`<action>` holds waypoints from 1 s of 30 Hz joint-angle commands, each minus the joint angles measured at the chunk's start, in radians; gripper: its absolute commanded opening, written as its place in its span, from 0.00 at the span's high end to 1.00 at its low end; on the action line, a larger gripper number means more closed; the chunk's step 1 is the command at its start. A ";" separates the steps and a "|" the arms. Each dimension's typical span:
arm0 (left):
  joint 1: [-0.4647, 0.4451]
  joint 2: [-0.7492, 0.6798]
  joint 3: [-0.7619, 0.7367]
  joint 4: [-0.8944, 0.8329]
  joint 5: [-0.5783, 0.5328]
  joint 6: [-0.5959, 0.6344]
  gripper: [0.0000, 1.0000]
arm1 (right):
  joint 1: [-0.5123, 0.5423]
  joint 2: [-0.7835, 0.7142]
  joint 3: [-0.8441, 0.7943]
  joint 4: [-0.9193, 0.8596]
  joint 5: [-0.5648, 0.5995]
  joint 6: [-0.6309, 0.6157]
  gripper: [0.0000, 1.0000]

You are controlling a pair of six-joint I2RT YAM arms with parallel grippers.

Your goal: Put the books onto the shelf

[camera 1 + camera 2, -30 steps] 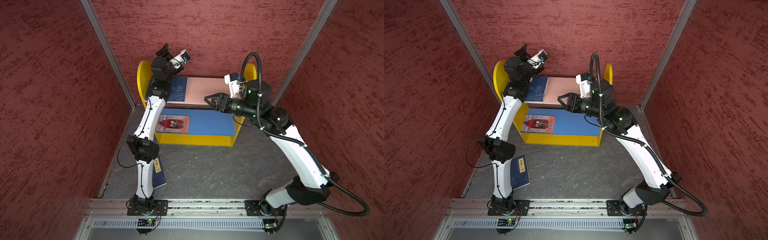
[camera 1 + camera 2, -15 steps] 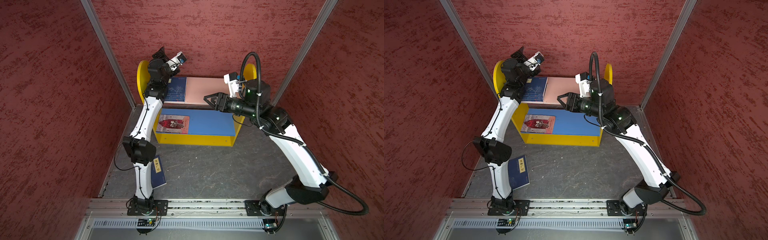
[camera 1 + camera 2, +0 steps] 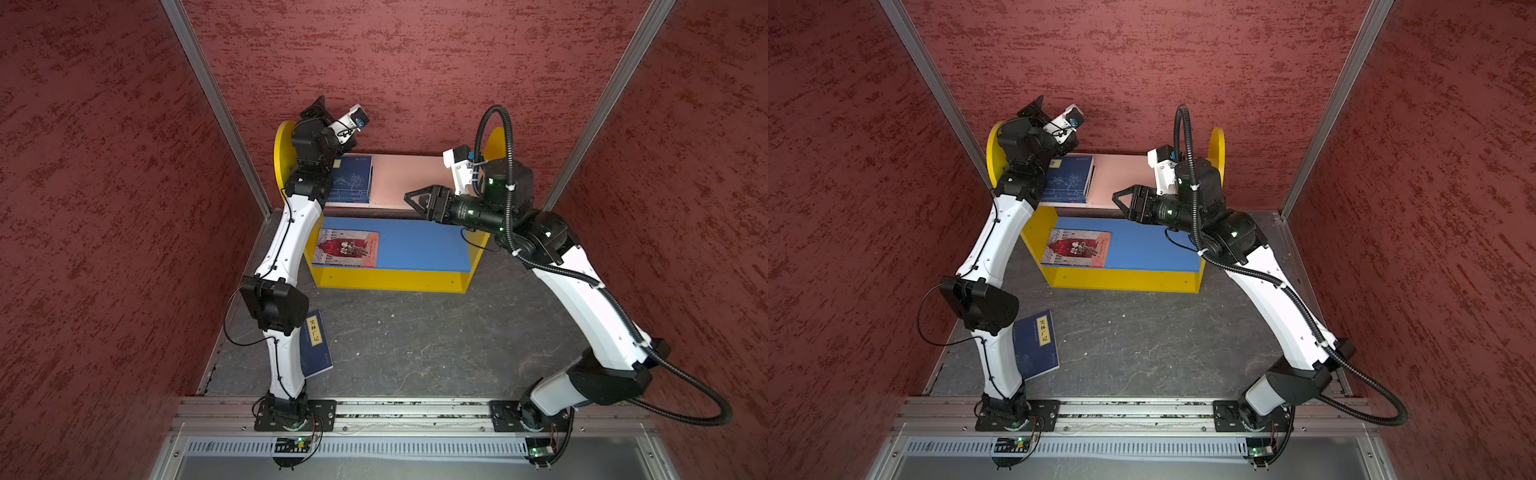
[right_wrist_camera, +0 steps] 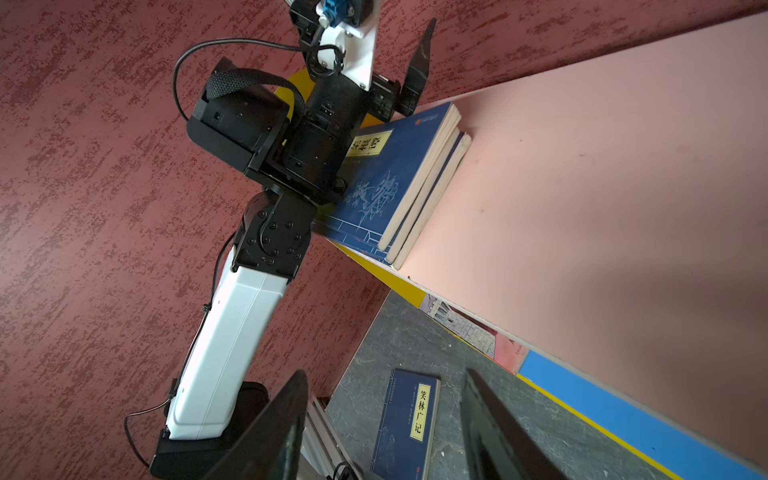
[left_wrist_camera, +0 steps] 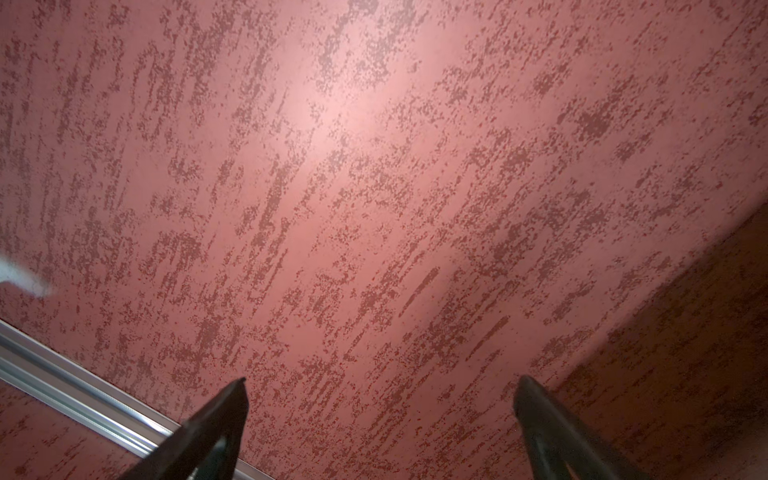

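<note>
While one navy book (image 3: 316, 347) lies on floor (image 3: 436, 340), shelf (image 3: 390, 280) holds: navy stack (image 3: 352, 179), pink board (image 3: 407, 178); red book (image 3: 347, 248), blue board (image 3: 419, 245). L claw (image 5: 380, 386) wide, empty; R claw (image 4: 386, 371) part-open, empty.

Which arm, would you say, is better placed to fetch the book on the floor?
Probably left: the navy book lies beside the left arm's base, and the left gripper is open and empty.

From high above the near rail (image 3: 415, 409), both top views give you the same downward look at the whole cell, facing the far wall (image 3: 415, 62). Your left wrist camera stares close at a red wall (image 5: 374, 166). Your right wrist camera looks left across the shelf (image 4: 582, 187), sharing the navy book (image 4: 407, 424) on the floor with the top views.
</note>
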 commanded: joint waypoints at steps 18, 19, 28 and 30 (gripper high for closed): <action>0.000 -0.048 -0.007 -0.001 -0.037 -0.028 0.01 | 0.004 0.003 0.037 0.030 -0.012 -0.012 0.39; -0.001 -0.048 -0.003 -0.002 -0.037 -0.031 0.01 | 0.004 0.003 0.035 0.028 -0.011 -0.013 0.39; -0.007 0.006 0.203 -0.076 -0.094 -0.126 0.01 | 0.004 -0.011 0.025 0.052 0.049 -0.052 0.37; -0.013 0.014 0.288 -0.111 -0.108 -0.165 0.01 | 0.004 -0.029 0.004 0.083 0.067 -0.068 0.37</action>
